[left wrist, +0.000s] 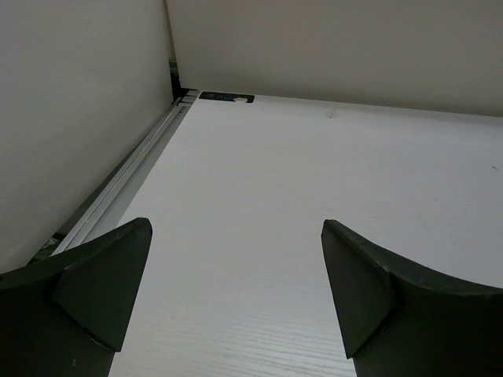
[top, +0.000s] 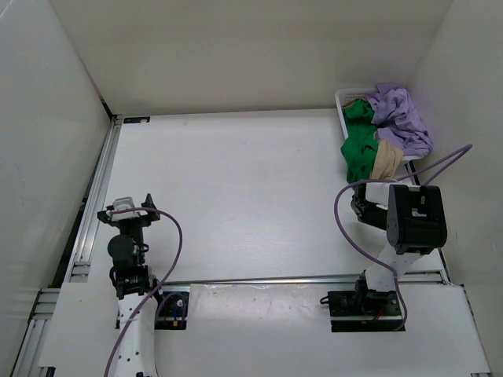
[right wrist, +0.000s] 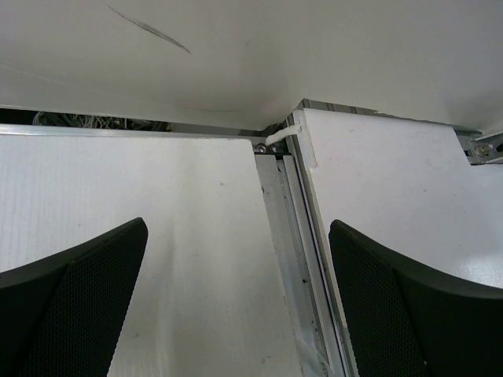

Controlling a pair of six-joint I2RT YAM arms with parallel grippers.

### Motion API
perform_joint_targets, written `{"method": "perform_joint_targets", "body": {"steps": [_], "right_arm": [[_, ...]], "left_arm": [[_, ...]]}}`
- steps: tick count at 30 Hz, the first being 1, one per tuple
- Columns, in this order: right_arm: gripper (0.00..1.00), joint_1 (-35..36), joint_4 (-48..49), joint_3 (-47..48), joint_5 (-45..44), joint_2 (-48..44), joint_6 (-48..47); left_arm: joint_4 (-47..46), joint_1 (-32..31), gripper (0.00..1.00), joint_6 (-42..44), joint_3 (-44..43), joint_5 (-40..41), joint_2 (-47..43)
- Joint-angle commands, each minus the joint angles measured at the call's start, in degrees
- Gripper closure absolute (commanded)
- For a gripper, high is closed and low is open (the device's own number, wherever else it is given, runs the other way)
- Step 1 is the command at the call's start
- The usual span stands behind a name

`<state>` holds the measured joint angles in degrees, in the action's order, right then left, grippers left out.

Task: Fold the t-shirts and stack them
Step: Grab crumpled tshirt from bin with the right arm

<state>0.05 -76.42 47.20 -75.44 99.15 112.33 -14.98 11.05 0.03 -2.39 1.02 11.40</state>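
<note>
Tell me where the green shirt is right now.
In the top view the green shirt sits at the far right of the table, spilling from the white basket, left of the purple shirt and beside the tan shirt.

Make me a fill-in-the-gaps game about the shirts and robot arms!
1. The purple t-shirt, green t-shirt and tan t-shirt lie in a white ___.
2. That pile sits at the table's far ___ corner.
3. The jaws of the left gripper and right gripper stand ___.
Missing words: basket, right, open.

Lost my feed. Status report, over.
Left gripper open, empty. Right gripper open, empty. T-shirts heaped in basket, far right corner. No obstruction seen.
</note>
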Motion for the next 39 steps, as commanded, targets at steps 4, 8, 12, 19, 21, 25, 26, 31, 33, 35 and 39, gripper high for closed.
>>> {"method": "perform_joint_targets", "body": {"steps": [4, 8, 12, 19, 21, 25, 26, 31, 33, 35, 39], "right_arm": [[0.00, -0.2, -7.2, 1.4, -1.3, 0.4, 10.5], [0.00, -0.2, -7.2, 2.1, -1.3, -0.1, 8.8], [0.00, -0.2, -7.2, 10.2, -3.3, -1.2, -6.4], [0.00, 5.0, -3.6, 41.9, -6.4, -0.6, -46.6], [0.00, 5.8, 7.5, 50.4, 1.6, 0.0, -65.1], [0.00, 4.2, 33.3, 56.7, 42.8, -0.8, -95.8], [0.00, 4.2, 35.3, 57.9, 47.9, -0.8, -97.8], [0.00, 0.1, 35.1, 76.2, 55.7, 12.2, -98.7], [0.00, -3.0, 35.1, 80.1, 55.8, 16.2, -95.3], [0.00, -4.9, 37.3, 85.2, 55.2, 21.9, -92.8], [0.00, -8.1, 45.8, 84.2, 54.7, 28.6, -86.5]], "left_arm": [[0.2, 0.3, 0.00, 0.0, 12.1, -1.1, 0.1], [-0.5, 0.3, 0.00, 0.0, 11.5, -1.7, 1.9], [0.8, 0.3, 0.00, 0.0, 10.1, -4.3, 1.9], [9.8, 0.3, 0.00, 0.0, -4.6, -12.8, 2.5], [12.1, 0.3, 0.00, 0.0, -10.2, -13.7, 4.9], [20.5, 0.3, 0.00, 0.0, -22.3, -12.8, 14.0], [23.0, 0.3, 0.00, 0.0, -24.7, -12.8, 15.7], [39.8, 0.3, 0.00, 0.0, -42.0, -15.4, 31.7], [41.5, 0.3, 0.00, 0.0, -48.7, -14.7, 36.3], [41.5, 0.3, 0.00, 0.0, -52.0, -16.7, 40.3], [41.5, 0.3, 0.00, 0.0, -55.2, -23.3, 45.1]]}}
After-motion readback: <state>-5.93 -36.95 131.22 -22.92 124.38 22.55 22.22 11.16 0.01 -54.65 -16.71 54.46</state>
